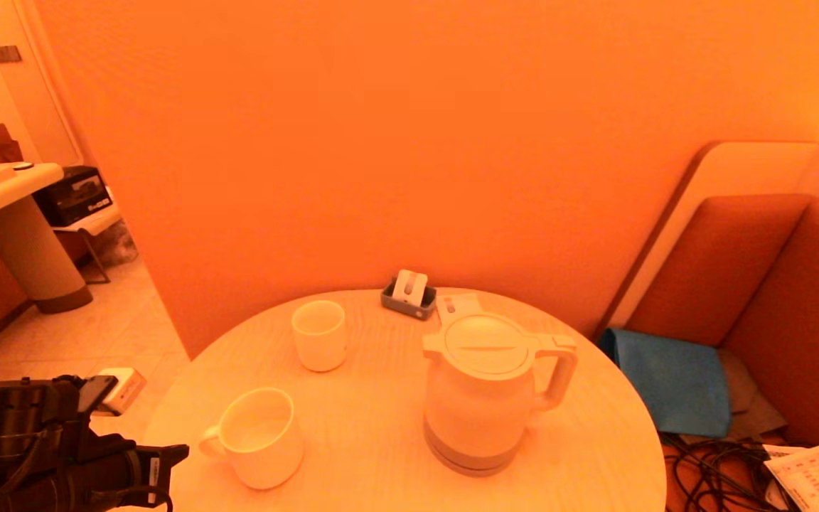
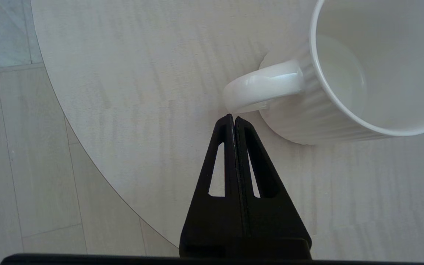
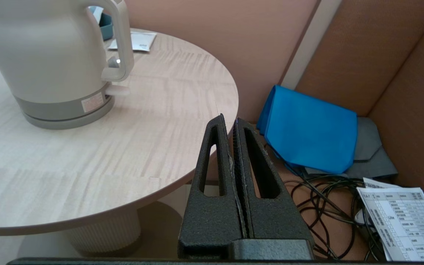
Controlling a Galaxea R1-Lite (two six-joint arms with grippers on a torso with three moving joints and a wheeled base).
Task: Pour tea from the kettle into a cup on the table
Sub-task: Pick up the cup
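The white kettle (image 1: 484, 391) stands upright on the round pale-wood table (image 1: 381, 427), right of centre, its loop handle pointing right; its body shows in the right wrist view too (image 3: 50, 55). The small handleless cup (image 1: 319, 334) stands farther back, left of the kettle. My left gripper (image 2: 233, 118) is shut and empty, hovering by the table's left edge, its tips just short of the mug's handle. My right gripper (image 3: 229, 119) is shut and empty, off the table's right edge, well clear of the kettle's handle; it does not show in the head view.
A wider white mug (image 1: 260, 435) with a side handle (image 2: 263, 86) sits at the front left. A small grey holder (image 1: 409, 293) and a sachet (image 3: 133, 40) lie at the back. To the right are a bench with blue cloth (image 3: 309, 130), cables (image 3: 318, 198) and a printed sheet (image 3: 399, 221).
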